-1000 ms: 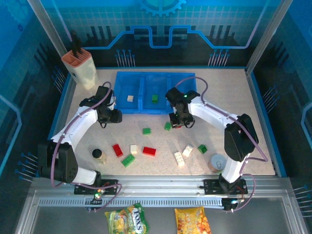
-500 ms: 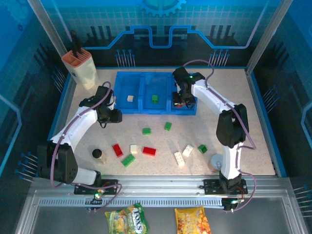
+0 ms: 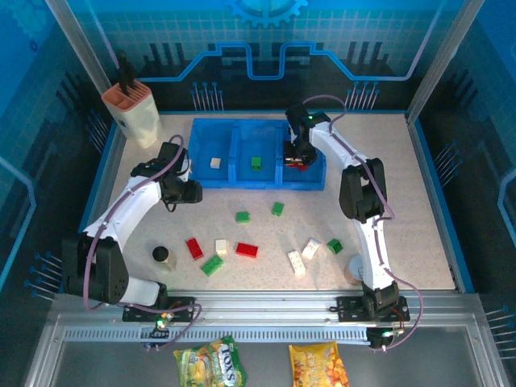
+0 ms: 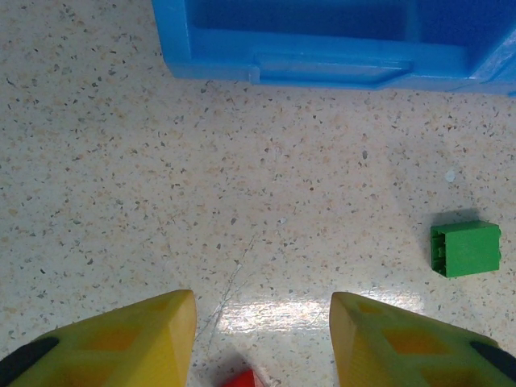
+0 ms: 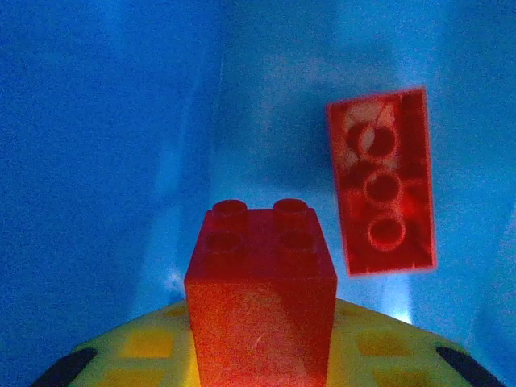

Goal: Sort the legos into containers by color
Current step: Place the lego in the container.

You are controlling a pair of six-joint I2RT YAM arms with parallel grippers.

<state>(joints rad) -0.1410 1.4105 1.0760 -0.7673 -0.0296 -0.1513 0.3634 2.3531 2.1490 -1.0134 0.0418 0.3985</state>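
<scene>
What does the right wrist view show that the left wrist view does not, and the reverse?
Right wrist view, not the left: the right end effector shut on a red brick, with a second red brick lying inside the blue tray. Left wrist view, not the right: the open left end effector, the speckled table, a green brick lying on it, and the tray's outer wall. Both: the blue tray and yellow fingers.
</scene>
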